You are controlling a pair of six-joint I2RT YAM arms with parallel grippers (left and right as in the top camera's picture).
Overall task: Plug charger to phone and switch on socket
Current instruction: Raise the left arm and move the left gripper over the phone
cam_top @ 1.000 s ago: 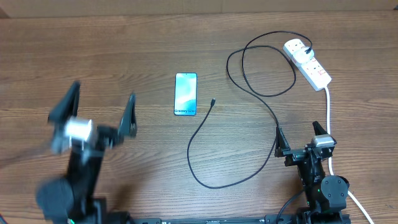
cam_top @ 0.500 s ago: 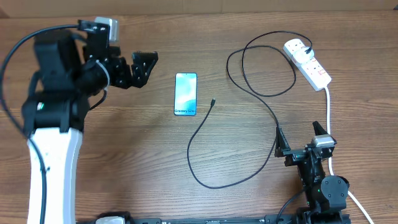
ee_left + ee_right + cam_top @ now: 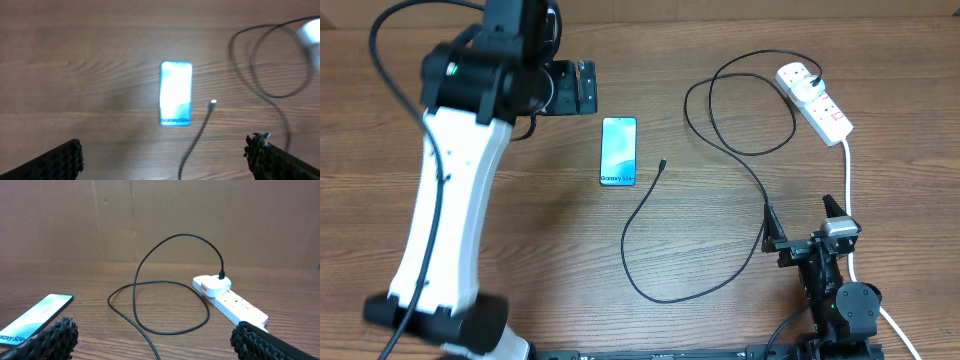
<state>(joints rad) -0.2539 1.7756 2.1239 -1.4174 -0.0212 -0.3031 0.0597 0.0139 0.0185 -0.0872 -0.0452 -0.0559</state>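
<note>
Overhead view: wooden table (image 3: 520,300) with two robot arms, a phone, a charger and a socket.
Left gripper (image 3: 588,88): fingers spread fully, holding nothing, hanging above the table just far-left of the phone.
Right gripper (image 3: 799,222): also wide open and empty, at the near right edge, beside the socket's thick white cord (image 3: 847,190).
Phone (image 3: 619,151): flat, screen lit blue, centre of the table, white strip at its near end.
Charger (image 3: 626,235): thin black cable in loose loops; its small tip (image 3: 663,163) lies just right of the phone, not touching; its white plug (image 3: 798,75) sits in the socket.
Socket (image 3: 817,100): white strip, far right; switch position too small to tell.
Risk: the tip is tiny, so wide fingers could nudge it away or bump the phone. An unbraced phone may slide when the tip is pushed in. Pulling the loops could tug the socket.
</note>
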